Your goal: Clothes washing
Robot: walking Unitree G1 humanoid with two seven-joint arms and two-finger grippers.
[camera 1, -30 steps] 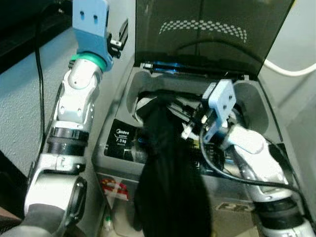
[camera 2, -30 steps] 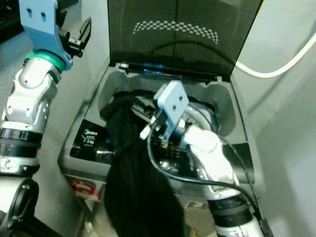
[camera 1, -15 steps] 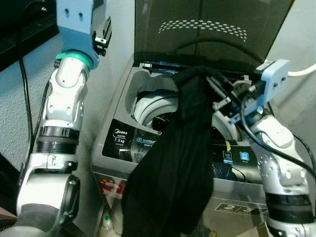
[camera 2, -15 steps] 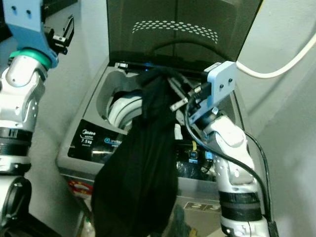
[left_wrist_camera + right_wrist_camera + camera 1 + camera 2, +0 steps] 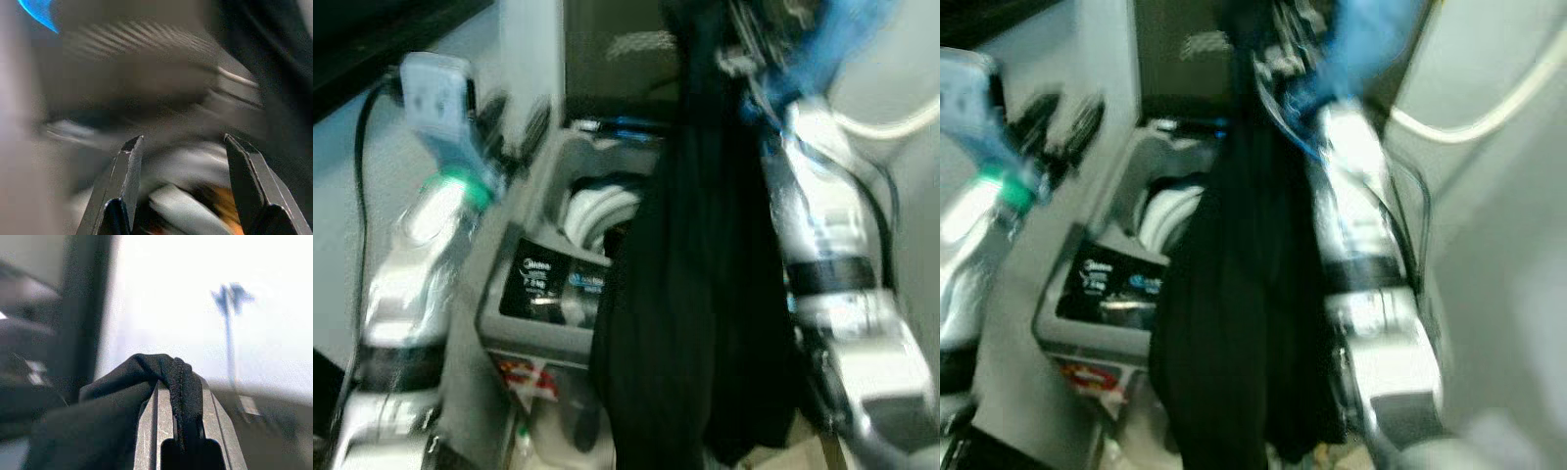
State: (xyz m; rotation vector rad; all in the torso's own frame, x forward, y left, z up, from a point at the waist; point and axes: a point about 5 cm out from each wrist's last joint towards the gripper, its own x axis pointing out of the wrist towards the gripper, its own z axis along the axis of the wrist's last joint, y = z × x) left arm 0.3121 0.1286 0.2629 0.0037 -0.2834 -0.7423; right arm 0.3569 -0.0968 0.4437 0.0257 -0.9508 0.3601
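You are looking down, through heavy motion blur, at a grey top-loading washing machine (image 5: 548,284) with its dark lid (image 5: 607,59) standing open at twelve o'clock in the head views. A long black garment (image 5: 695,294) hangs in front of you through the middle of the scene, running from twelve o'clock at the top edge down to six o'clock, where its loose end dangles in front of the machine's front panel. Your right gripper (image 5: 178,431) is raised high at about one o'clock, and in the right wrist view its two fingers (image 5: 156,431) are clenched together on a fold of that black cloth, which bunches over the fingertips and drapes away to one side. The silver right arm (image 5: 822,274) drops from the gripper toward five o'clock, just beside the hanging garment. Behind the cloth, at about ten o'clock from its middle, you can make out the pale rim of the drum opening (image 5: 597,211) and a dark control panel (image 5: 553,279) with small white lettering along the machine's front edge. Your left gripper (image 5: 181,147) sits at about ten o'clock, beside the machine's left edge; in the left wrist view its black fingers (image 5: 124,171) stand well apart and hold nothing, pointing toward blurred grey shapes. A white cable (image 5: 891,122) crosses the wall at two o'clock.
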